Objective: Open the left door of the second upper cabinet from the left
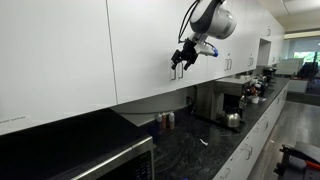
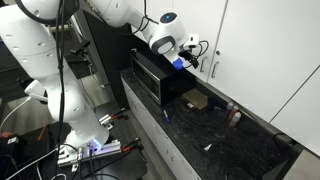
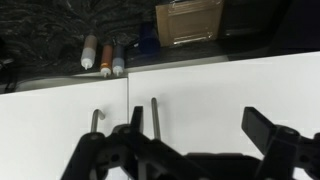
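Note:
The second upper cabinet is a glossy white wall cabinet with two slim silver handles side by side at its centre seam. The wrist view is upside down, so the left door [image 3: 230, 85] lies right of the seam there, with its handle [image 3: 154, 115]. The twin door's handle [image 3: 96, 122] is left of the seam. My gripper [image 3: 200, 125] is open, and the left door's handle stands between the fingers, close to one of them. In both exterior views the gripper [image 1: 180, 62] [image 2: 192, 52] is at the handles on the lower edge of the left door [image 1: 140, 45] [image 2: 205, 20].
Below is a dark speckled counter [image 1: 190, 145] with a microwave [image 2: 155, 75], a brown box [image 3: 190, 25], small bottles [image 3: 100, 55] and a coffee machine [image 1: 230, 100]. More white cabinets [image 1: 240, 40] run along the row.

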Controlling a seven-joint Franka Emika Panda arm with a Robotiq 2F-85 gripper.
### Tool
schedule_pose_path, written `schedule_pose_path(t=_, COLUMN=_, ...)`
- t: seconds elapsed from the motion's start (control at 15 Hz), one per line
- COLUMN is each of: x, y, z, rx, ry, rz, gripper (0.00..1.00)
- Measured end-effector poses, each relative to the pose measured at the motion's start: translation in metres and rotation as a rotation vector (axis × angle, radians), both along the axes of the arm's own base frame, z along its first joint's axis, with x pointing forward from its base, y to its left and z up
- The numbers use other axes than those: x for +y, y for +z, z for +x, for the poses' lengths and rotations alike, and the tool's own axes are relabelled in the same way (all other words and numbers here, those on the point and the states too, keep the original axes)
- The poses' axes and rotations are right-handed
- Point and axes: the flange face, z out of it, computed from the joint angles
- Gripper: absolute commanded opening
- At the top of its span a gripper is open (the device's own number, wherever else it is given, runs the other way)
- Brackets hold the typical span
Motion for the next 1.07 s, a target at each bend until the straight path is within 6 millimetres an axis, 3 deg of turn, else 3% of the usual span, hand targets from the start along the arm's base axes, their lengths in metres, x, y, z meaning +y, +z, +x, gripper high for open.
schedule_pose_path(t=0.47, x=-0.013, y=0.007, z=0.012, rx=0.009, ry=0.023, rz=-0.019, gripper=1.0)
schedule_pose_path(t=1.07, x=-0.013, y=0.007, z=0.014, rx=0.012, ry=0.025, rz=-0.019, gripper=1.0)
